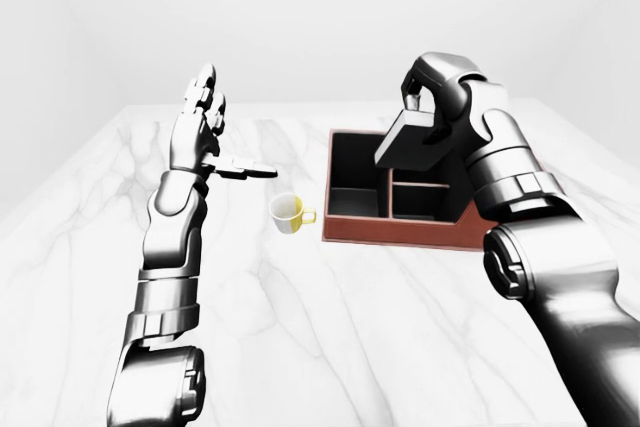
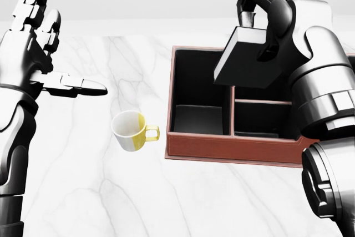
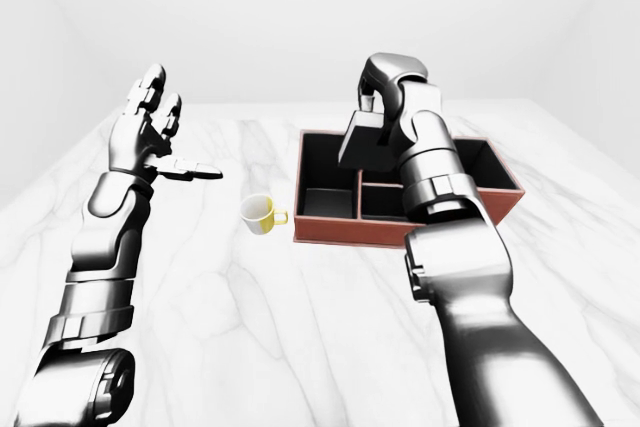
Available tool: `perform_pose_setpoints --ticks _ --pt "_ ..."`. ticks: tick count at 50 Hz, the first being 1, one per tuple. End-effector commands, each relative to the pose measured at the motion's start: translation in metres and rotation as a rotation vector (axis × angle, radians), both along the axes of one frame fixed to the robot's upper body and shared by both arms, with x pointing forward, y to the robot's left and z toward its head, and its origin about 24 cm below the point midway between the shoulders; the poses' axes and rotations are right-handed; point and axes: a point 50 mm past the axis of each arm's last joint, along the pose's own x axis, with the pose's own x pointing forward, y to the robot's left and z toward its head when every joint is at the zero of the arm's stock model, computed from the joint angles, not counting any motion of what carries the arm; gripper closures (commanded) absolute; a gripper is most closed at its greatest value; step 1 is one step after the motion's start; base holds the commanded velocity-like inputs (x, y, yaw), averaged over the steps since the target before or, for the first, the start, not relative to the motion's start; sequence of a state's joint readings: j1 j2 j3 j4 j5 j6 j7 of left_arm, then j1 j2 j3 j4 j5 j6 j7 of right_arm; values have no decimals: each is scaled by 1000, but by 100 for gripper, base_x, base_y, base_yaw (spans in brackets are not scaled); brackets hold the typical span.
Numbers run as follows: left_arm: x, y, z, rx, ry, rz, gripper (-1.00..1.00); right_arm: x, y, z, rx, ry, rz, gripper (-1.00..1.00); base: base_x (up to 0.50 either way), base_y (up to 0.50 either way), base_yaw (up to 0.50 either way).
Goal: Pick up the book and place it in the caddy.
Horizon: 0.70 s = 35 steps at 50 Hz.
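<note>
A dark book [image 2: 247, 58] with a pale page edge hangs tilted in my right hand [image 2: 256, 29], whose fingers are closed round its upper end. It is held above the caddy [image 2: 222, 155], a red-brown box with black compartments, over the divider between the large left compartment and the right ones. It also shows in the left-eye view [image 1: 412, 141]. My left hand [image 2: 47, 62] is raised at the head view's left, fingers spread open and empty, well apart from the caddy.
A white cup with a yellow handle [image 2: 132, 131] stands upright on the white marble table [image 2: 111, 192], just left of the caddy. My right forearm [image 2: 327, 115] covers the caddy's right part.
</note>
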<state>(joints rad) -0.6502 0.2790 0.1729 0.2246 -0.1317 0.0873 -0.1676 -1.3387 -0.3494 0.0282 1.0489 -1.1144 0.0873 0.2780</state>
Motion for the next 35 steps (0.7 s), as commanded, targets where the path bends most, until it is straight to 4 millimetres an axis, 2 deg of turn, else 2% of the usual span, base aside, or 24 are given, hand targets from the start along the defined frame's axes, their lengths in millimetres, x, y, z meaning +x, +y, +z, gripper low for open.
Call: perform_pose_setpoints --ticks 1,12,25,35 --pt "1 1 -4 -1 18 5 -100 2 -18 -7 -64 -68 -57 100 0 0 0" --pt "2 0 -5 -2 23 5 -100 2 -21 -2 -135 -98 -32 100 0 0 0" --pt "3 -1 -8 -5 36 8 -100 2 -20 -8 -181 -65 11 100 0 0 0" --pt "3 -1 -9 -7 39 10 -100 3 -23 -22 -200 -26 3 100 0 0 0"
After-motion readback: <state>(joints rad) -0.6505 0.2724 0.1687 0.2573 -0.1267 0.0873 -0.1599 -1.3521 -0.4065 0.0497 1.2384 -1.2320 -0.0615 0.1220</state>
